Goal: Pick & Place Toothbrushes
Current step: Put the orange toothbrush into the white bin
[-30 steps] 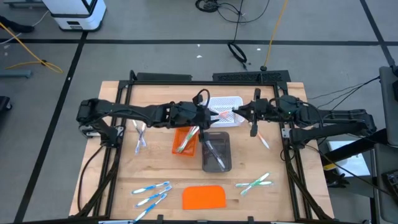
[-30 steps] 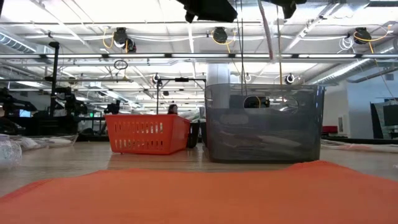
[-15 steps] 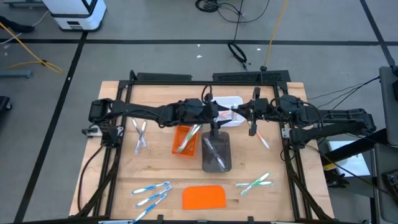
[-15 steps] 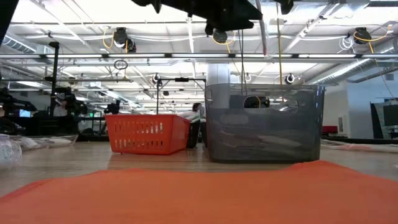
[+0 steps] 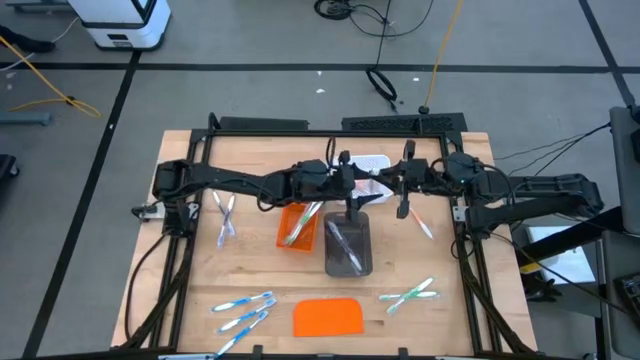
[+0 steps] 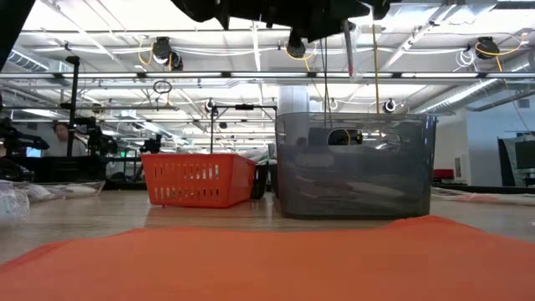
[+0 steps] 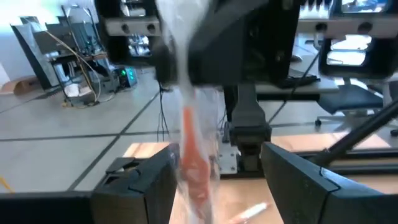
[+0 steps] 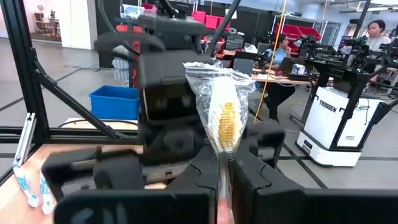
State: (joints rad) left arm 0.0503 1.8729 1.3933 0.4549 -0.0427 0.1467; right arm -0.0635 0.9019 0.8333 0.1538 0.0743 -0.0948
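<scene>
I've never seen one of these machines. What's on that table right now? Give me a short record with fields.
Right gripper: shut on a pink toothbrush in a clear wrapper, held above the table's middle
Left gripper: open, facing the wrapped toothbrush, which hangs between its fingers
Orange mesh basket: holds green toothbrushes
Grey translucent bin: holds pale toothbrushes
White tray: behind the grippers, mostly hidden
Loose on the wooden table: blue toothbrushes, green toothbrushes, pale toothbrushes, flat orange slab
</scene>
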